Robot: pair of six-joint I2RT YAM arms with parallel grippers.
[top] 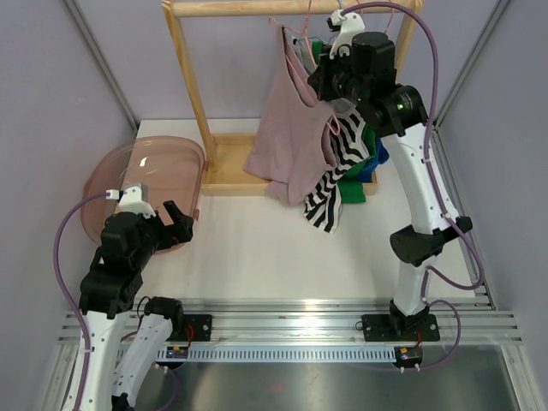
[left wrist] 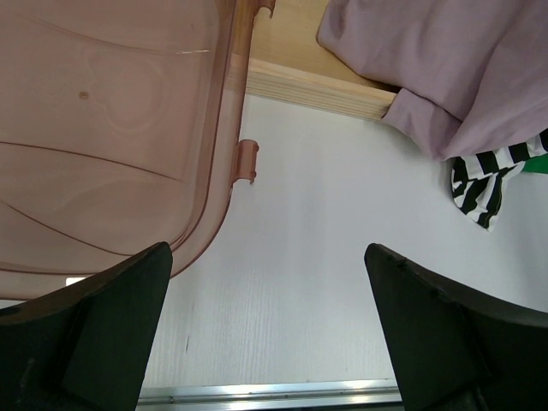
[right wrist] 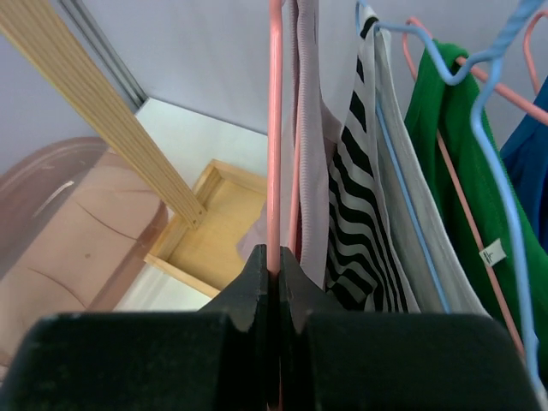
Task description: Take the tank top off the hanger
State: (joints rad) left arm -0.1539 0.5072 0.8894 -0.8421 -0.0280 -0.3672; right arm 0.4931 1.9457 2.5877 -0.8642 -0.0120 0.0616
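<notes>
I am working over a white counter (top: pixel 257 257), where a wooden rack (top: pixel 193 86) is standing at the far side and a pink tub (top: pixel 145 171) is lying at the left. The tank top (top: pixel 291 128), mauve, is hanging from the rack's top rail. Its long axis is running down and leftward from the rail, and its hem is bunching on the rack's base. A striped top (top: pixel 330 201) and a green one (top: pixel 360 163) are crowding it on the right.

I am running the right arm high at the rail. Its gripper (right wrist: pixel 275 265) is clamping a pink hanger (right wrist: pixel 274 128) wire, fingers pressed together on it, with the tank top's strap lying just beside the wire on the right. The garment is therefore hanging straight below and slightly left of this gripper. I am judging this to be the nearer arm by far.

The left gripper (left wrist: pixel 267 257) is hovering well above the counter beside the tub's rim, spread wide and holding nothing. It is sitting well apart from the tank top, which is lying ahead of it and to its right. I am expecting the coming move to turn on the fabric sliding down and off while the hanger is pinned above.
</notes>
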